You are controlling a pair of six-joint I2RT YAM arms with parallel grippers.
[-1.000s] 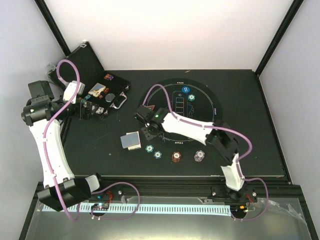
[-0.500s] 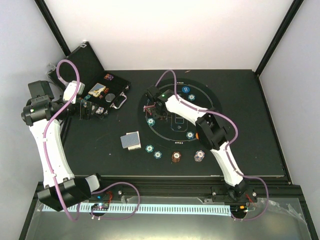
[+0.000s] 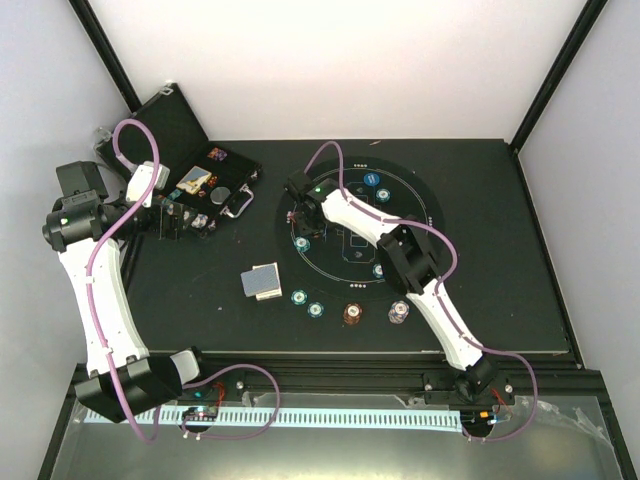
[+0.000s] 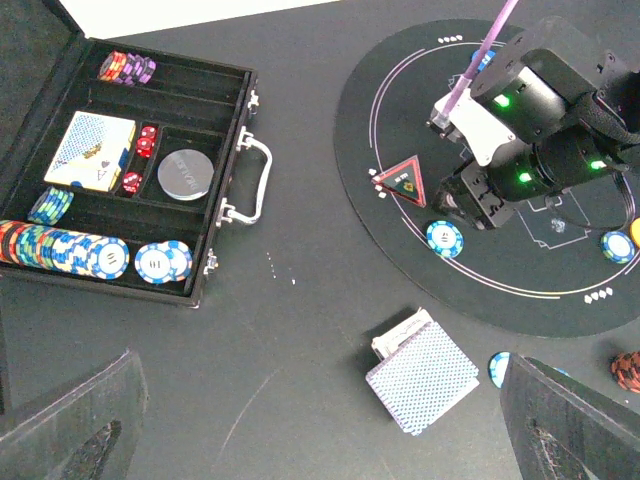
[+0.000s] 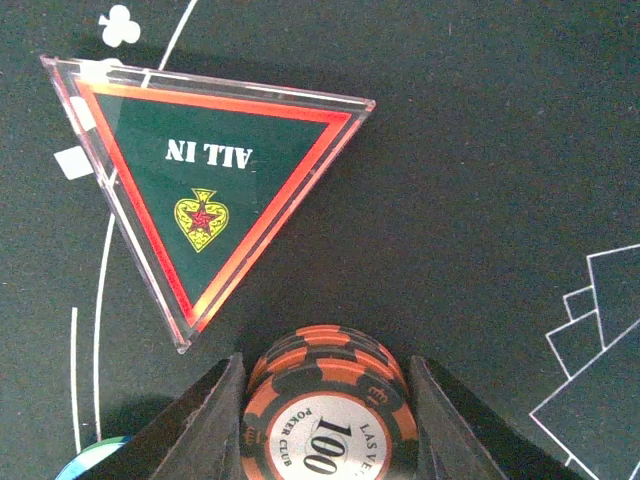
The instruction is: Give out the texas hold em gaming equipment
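1. Swinging up across the mat [image 3: 415, 200], the right arm now sits by the marker [image 5: 205, 190]; the left arm hasn't budged.
2. Right pincer [image 5: 327, 440] is half-closed on a chip stack [image 5: 325, 395], just beside the marker's tip. Left pincer [image 4: 320, 440] gapes wide, empty (idling near the case [image 4: 225, 200]).
3. Let go here, I reckon the stack could catch the marker's edge or the teal chip [image 5: 95, 462] and topple.
4. Only the right wrist view shows the held stack; from above, the arm hides it.
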